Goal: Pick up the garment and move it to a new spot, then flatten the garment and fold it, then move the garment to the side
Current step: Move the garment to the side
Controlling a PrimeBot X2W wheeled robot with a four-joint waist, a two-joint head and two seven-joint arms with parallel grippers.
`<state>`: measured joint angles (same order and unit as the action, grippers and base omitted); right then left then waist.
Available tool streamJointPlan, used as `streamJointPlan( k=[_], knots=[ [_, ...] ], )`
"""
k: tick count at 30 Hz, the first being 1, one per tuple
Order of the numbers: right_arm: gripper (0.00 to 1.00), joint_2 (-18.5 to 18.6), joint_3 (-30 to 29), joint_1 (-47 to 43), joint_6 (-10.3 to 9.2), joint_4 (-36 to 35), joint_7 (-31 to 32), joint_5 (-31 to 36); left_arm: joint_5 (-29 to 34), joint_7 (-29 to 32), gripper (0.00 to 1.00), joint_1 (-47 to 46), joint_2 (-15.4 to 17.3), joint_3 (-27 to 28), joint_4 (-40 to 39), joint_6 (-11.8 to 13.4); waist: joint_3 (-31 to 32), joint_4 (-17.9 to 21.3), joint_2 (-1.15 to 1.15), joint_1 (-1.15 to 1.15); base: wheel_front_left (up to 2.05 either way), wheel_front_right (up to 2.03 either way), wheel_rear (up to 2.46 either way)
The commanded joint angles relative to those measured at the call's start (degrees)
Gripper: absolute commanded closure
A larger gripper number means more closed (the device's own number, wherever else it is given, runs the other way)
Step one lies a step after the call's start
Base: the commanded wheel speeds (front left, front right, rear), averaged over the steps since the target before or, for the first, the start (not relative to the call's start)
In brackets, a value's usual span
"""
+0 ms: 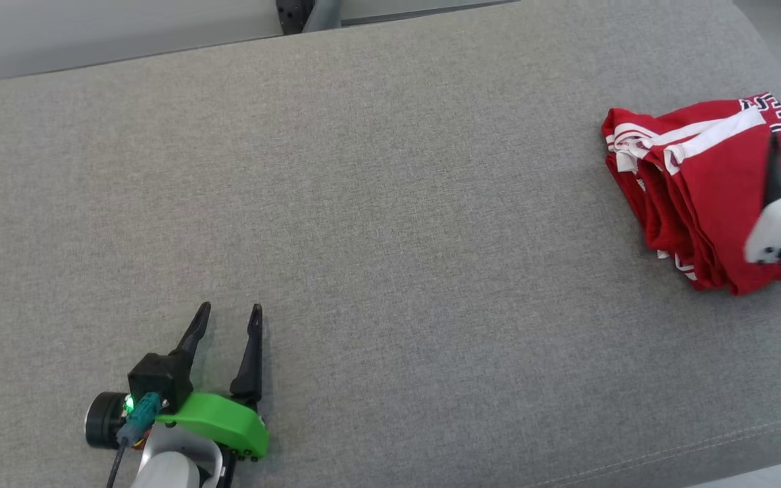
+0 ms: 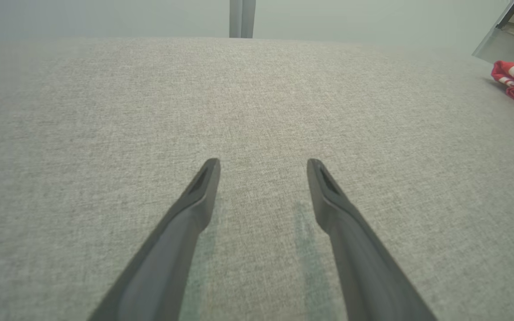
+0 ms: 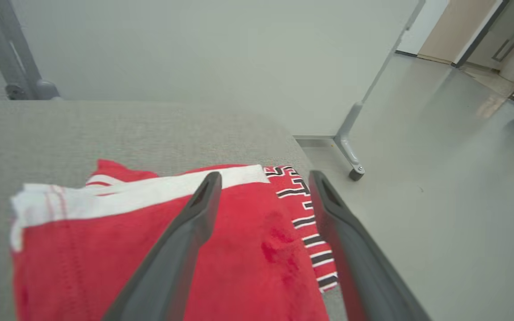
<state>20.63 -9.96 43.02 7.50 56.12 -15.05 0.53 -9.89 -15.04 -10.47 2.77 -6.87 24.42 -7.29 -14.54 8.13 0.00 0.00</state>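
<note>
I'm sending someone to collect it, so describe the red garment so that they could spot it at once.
Take the wide grey fabric surface before the robot and go to its right end. There lies the garment, folded into a small bundle beneath the open right gripper. It alone is bright red, with white stripes and black-outlined white print along one edge.

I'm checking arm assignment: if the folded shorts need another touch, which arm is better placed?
Right, probably. The right gripper hangs open directly over the garment; the left gripper is open over bare grey cushion, far across.
</note>
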Motion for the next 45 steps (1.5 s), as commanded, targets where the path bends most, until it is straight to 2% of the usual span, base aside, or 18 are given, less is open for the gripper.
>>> streamJointPlan(
  k=[1,7,13,17,21,31,45],
  knots=[
    [0.00,-1.96,0.29,-1.75,-0.03,-2.13,-0.13,0.15,-0.15,-0.16,0.00,0.93,0.26,0.71,-0.22,0.37,2.13,0.14,0.00,0.00,0.00,0.00,0.00],
    [0.00,-11.94,4.25,-10.11,-0.06,-16.01,-0.13,-1.18,-1.22,-0.16,0.00,3.25,0.23,4.27,-1.44,1.74,5.85,-0.31,0.00,0.00,0.00,0.00,0.00],
    [0.00,-15.98,11.42,-19.34,-0.06,-20.48,-0.13,-5.11,-2.49,-0.16,0.00,5.13,0.29,6.09,-2.16,2.44,8.69,-2.88,0.00,0.00,0.00,0.00,0.00],
    [0.00,-16.62,14.90,-24.64,-0.06,-21.08,-0.13,-5.71,-2.99,-0.16,0.00,6.37,0.24,6.54,-2.22,2.92,10.32,-5.30,0.00,0.00,0.00,0.00,0.00],
    [0.00,-17.39,14.01,-29.04,-0.06,-22.71,-0.14,-5.69,-3.48,-0.16,0.00,8.44,0.25,7.44,-2.92,3.02,12.34,-7.92,0.00,0.00,0.00,0.00,0.00],
    [0.00,-17.55,13.03,-28.85,-0.06,-25.44,-0.14,-5.54,-2.08,-0.16,0.00,10.06,0.26,9.35,-3.36,3.27,13.91,-7.37,0.00,0.00,0.00,0.00,0.00],
    [0.00,-17.59,11.43,-29.93,-0.06,-26.57,-0.14,-4.26,-2.55,-0.16,0.00,9.97,0.25,9.00,-3.83,3.12,14.02,-6.95,0.00,0.00,0.00,0.00,0.00]
  ],
)
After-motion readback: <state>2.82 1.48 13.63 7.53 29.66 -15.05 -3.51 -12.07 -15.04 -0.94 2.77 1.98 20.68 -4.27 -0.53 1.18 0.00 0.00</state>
